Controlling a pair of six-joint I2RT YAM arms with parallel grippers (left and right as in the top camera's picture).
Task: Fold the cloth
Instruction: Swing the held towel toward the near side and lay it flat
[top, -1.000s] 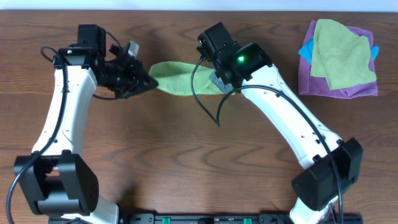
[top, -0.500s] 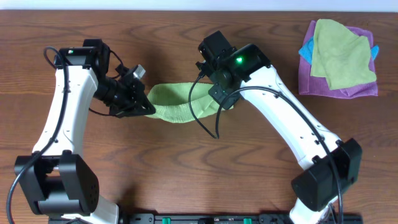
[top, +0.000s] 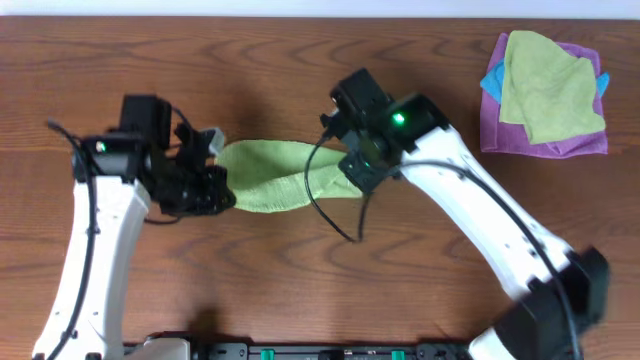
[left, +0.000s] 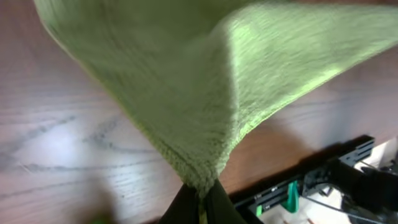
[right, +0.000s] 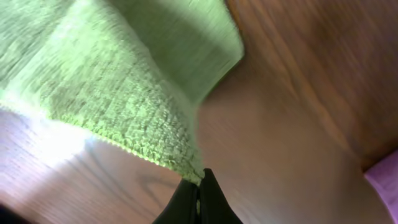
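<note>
Brown wood-grain table (top: 280, 60) lies beneath the cloth (top: 265, 175)

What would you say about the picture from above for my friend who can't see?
A lime-green cloth hangs stretched over a brown wooden table, with the left gripper shut on one end and the right gripper shut on the other. A yellow-green cloth lies on a purple cloth in the far right corner.

The cloth (top: 265, 178) is nubby, matt lime terry; the tabletop (top: 300, 60) is smooth, grained brown wood with a soft sheen.
</note>
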